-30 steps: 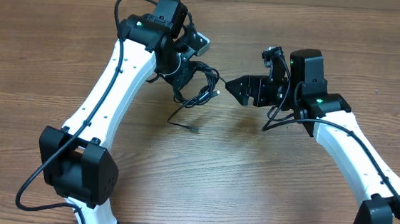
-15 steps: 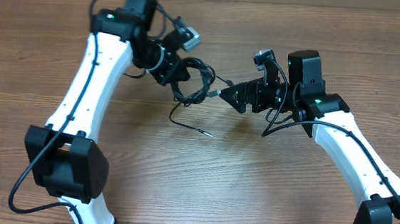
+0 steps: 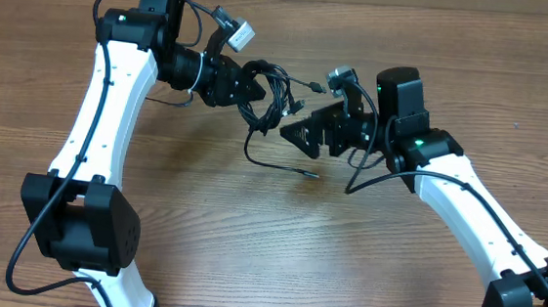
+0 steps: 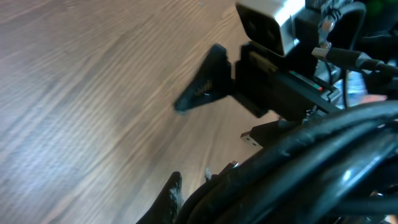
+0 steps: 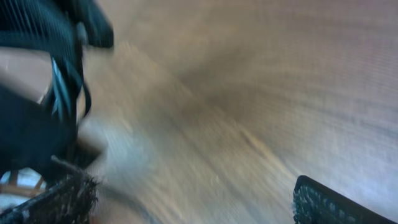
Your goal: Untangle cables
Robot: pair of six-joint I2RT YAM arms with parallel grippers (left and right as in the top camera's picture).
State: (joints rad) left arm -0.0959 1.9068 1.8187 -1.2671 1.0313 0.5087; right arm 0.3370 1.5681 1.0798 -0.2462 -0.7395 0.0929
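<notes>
Barely started, cables [image 3: 275, 87] one tangled clump
Clamped in left pincer [image 3: 252, 85] well above surface; right pincer [image 3: 293, 133] splayed empty just beside. All separating left.

White arm links [image 3: 111, 111], black joints [image 3: 91, 232], thin black wiring [image 3: 32, 237]

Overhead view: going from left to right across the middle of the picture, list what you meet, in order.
left arm → left gripper, shut on the bundle → cables → right gripper, open → right arm
</notes>
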